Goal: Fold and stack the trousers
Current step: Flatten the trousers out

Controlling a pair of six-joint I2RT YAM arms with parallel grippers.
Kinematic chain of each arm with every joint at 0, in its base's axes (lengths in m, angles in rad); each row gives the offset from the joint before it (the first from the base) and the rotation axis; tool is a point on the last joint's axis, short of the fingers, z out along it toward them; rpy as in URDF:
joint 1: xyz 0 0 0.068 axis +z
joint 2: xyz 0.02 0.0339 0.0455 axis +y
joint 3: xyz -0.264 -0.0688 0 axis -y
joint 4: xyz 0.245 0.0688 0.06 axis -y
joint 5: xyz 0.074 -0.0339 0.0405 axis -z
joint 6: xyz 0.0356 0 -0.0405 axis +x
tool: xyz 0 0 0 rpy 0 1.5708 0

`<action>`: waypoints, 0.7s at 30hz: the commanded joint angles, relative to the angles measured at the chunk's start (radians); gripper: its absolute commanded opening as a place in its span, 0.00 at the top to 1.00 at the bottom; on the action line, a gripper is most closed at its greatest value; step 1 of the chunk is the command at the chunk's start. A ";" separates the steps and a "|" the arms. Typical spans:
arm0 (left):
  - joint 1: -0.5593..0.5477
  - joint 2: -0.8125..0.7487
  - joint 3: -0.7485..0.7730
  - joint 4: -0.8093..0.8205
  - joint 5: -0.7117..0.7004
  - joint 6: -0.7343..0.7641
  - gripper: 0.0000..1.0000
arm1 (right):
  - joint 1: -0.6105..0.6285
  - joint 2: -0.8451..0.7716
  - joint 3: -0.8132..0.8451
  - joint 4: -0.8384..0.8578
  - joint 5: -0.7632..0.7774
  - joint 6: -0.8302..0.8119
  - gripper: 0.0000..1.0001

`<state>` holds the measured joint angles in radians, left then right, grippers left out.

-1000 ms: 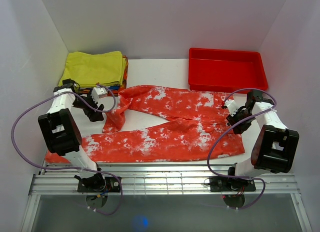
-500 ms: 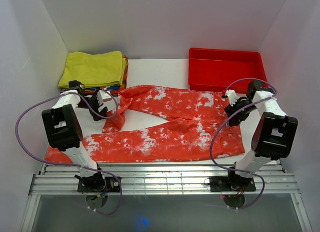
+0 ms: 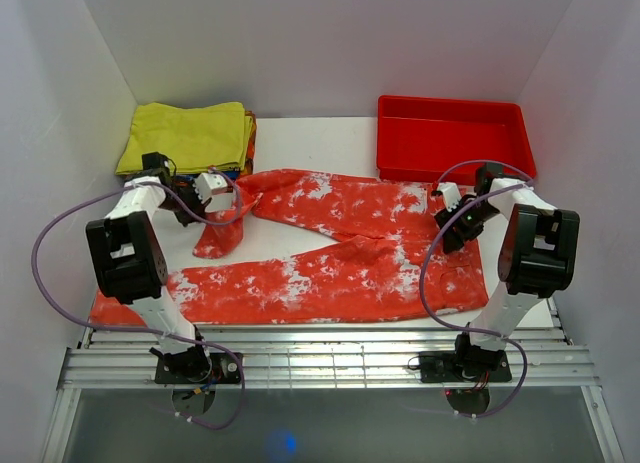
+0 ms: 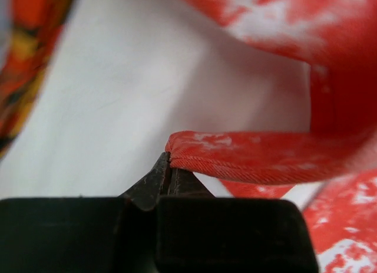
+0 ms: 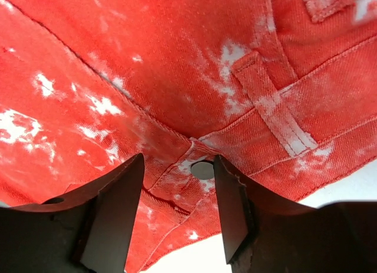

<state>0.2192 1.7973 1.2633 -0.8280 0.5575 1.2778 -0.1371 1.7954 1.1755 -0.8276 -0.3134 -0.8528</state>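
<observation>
The trousers (image 3: 340, 253), red-orange with white blotches, lie spread across the table, waist to the right and legs to the left. The far leg's end is doubled back near the left arm. My left gripper (image 3: 215, 196) is shut on the hem of that leg; in the left wrist view the fingertips (image 4: 165, 165) pinch the hem edge of the trousers (image 4: 265, 158), which is raised off the table. My right gripper (image 3: 447, 219) hangs open over the waistband. In the right wrist view the trousers (image 5: 177, 66) fill the frame and the gripper (image 5: 178, 159) straddles the waist button (image 5: 202, 170).
A stack of folded yellow garments (image 3: 190, 135) sits at the back left, just behind the left gripper. A rigid red tray (image 3: 455, 138) stands at the back right. White walls close in both sides, and a metal rail (image 3: 320, 363) runs along the near edge.
My left gripper has closed on the far leg's hem and raised it slightly. My right gripper has moved left onto the waistband and opened wider.
</observation>
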 commanded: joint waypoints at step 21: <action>0.209 -0.500 -0.650 0.517 -0.409 -0.196 0.36 | -0.259 -0.079 -0.106 -0.033 0.298 -0.143 0.49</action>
<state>0.3771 1.2781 0.4889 -0.0952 0.0662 1.1534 -0.3656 1.7359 1.1019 -0.7868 -0.0822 -0.9173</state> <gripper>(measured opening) 0.612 0.514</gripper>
